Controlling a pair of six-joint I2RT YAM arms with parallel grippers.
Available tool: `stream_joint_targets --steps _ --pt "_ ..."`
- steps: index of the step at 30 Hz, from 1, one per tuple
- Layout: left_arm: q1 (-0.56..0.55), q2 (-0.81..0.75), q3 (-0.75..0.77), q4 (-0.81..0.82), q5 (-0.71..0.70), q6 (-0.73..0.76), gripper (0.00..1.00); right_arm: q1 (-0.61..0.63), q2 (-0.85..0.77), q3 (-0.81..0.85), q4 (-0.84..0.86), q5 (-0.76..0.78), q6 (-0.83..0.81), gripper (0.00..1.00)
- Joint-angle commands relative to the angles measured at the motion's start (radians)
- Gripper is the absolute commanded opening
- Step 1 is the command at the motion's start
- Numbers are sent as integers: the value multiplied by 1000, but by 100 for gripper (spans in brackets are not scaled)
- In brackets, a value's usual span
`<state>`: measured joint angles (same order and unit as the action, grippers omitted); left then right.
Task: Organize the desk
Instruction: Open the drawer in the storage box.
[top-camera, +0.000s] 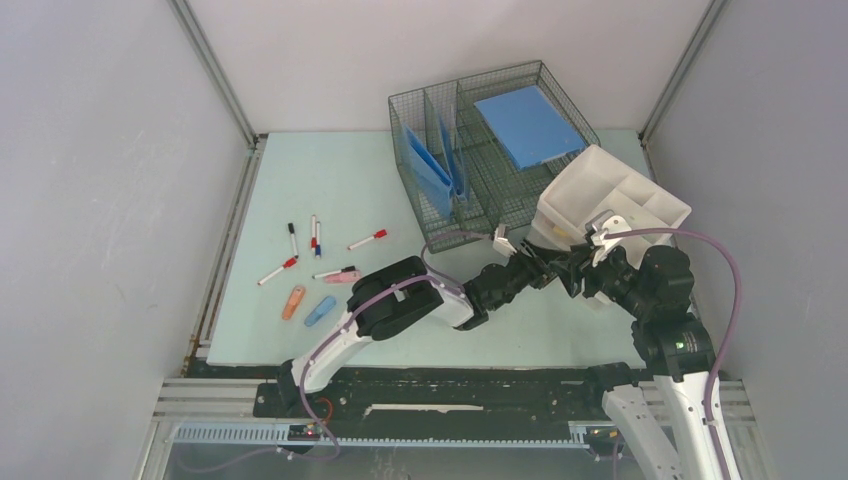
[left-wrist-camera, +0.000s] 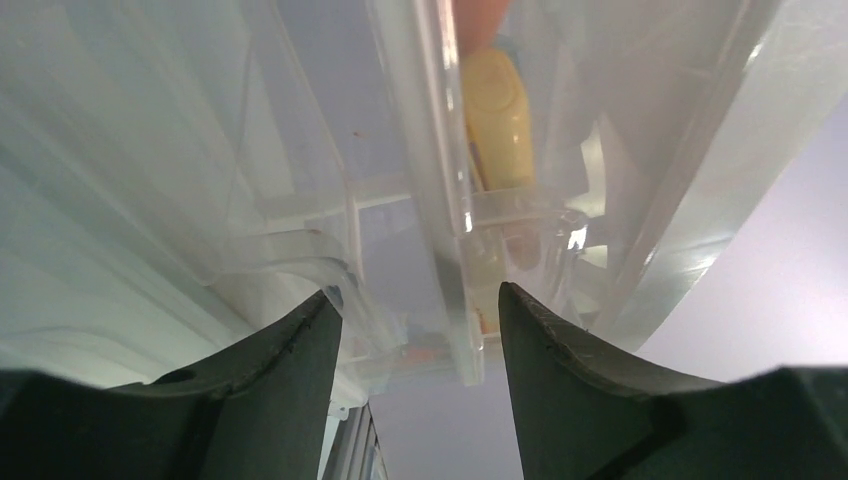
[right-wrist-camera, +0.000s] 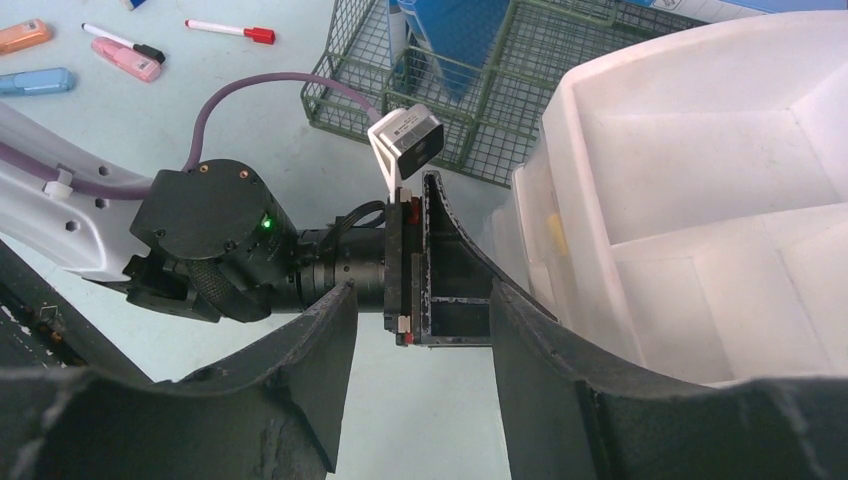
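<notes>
Two grippers crowd one corner of white tray (top-camera: 610, 185), on right side of desk (top-camera: 330, 180), just beside wire basket (top-camera: 402, 150). Left gripper (left-wrist-camera: 420, 340): jaws apart astride translucent tray wall; cannot tell if pads press it. Right gripper (right-wrist-camera: 420, 330): jaws spread, nothing between.

Risks:
- thin wall slips from loose hold, tray tips, yellow item (left-wrist-camera: 495, 110) inside slides out
- wrists knock together
- tray catches basket

Pens (top-camera: 293, 240) loose, well apart on left.
</notes>
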<state>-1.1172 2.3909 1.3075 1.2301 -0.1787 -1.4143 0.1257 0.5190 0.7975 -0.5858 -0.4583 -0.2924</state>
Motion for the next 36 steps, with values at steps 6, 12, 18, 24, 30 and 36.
stream_joint_targets --steps 6,12,18,24,30,36 --pt "17 3 -3 165 -18 75 62 -5 -3 11 26 -12 6 59" --pt "17 -25 -32 187 -11 105 60 -6 -2 13 27 -13 5 59" --pt "14 -64 -75 236 -9 151 55 -10 -1 11 24 -19 7 59" --pt "14 -84 -100 281 -4 171 54 -15 1 11 24 -24 8 59" --pt "14 -142 -168 289 11 192 52 -24 1 11 22 -33 8 59" --pt "12 -184 -245 290 10 180 49 -26 2 11 20 -39 9 59"
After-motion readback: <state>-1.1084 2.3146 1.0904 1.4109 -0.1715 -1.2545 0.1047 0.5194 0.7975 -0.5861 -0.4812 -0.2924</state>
